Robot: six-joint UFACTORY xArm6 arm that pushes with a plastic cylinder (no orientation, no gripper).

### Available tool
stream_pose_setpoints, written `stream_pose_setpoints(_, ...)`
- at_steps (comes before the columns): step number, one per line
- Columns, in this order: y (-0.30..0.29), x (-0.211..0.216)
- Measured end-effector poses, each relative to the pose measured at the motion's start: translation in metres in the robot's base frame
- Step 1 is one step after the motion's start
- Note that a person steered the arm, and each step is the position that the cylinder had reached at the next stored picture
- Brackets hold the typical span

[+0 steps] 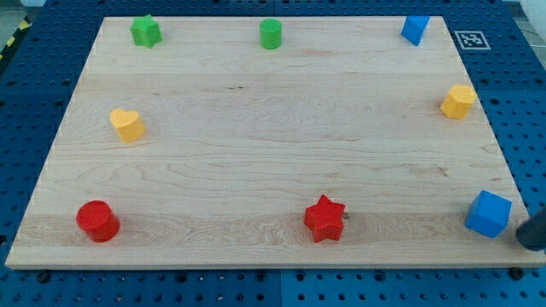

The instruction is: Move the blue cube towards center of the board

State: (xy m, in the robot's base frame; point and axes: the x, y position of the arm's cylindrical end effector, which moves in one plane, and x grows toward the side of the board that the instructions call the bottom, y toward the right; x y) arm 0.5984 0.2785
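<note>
The blue cube (488, 213) sits at the wooden board's (273, 153) right edge, near the view's bottom right corner. My tip (526, 236) shows as a dark rounded end just right of the cube, over the board's edge, very close to the cube or touching it; the frame does not show which. Most of the rod is cut off by the view's right edge.
A second blue block (415, 29) lies at the top right. A yellow hexagon (458, 101) lies at the right edge, a red star (325, 218) at bottom centre, a red cylinder (97, 221) at bottom left, a yellow heart (127, 124) at left, and a green star (146, 31) and green cylinder (270, 34) at top.
</note>
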Motion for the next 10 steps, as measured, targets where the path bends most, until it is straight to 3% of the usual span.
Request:
stream_pose_setpoints(3, -0.015, -0.017)
stream_pose_setpoints(5, -0.036, 0.008)
stream_pose_setpoints(10, -0.064, 0.018)
